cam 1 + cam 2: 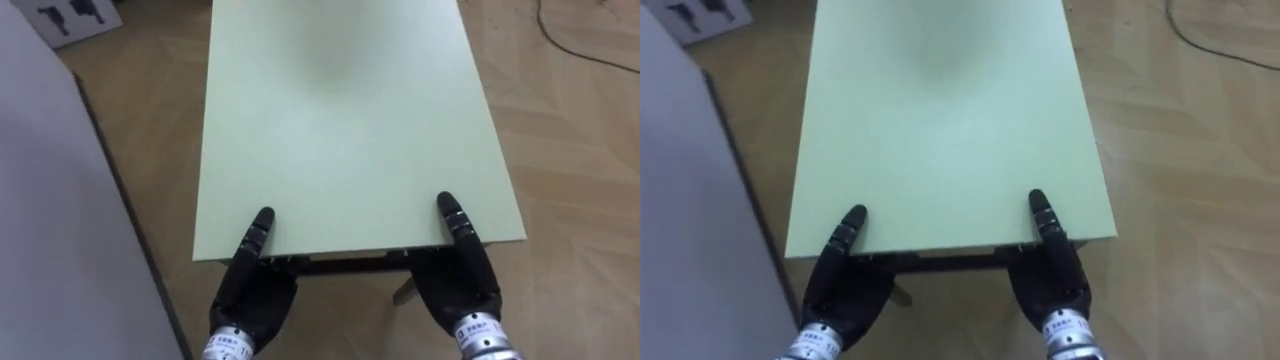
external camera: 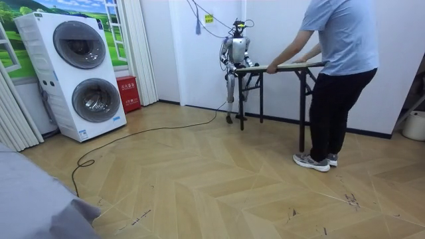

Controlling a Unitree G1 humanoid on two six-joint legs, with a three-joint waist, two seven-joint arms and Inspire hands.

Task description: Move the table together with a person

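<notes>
A long pale green table (image 1: pixel 350 120) stretches away from me over the wooden floor. My left hand (image 1: pixel 250 290) and right hand (image 1: pixel 460 280) grip its near short edge at the two corners. Each thumb lies on top and the fingers reach under the board. In the room view I stand at the table's (image 2: pixel 292 66) far end by the white wall. A person (image 2: pixel 339 66) in a blue shirt stands at the other end with both hands on the tabletop's edge.
A grey surface (image 1: pixel 50 220) runs close along my left side. A dark cable (image 1: pixel 580 40) lies on the floor to the far right. A stacked washer and dryer (image 2: pixel 86 79) and a red box (image 2: pixel 128 93) stand at the room view's left.
</notes>
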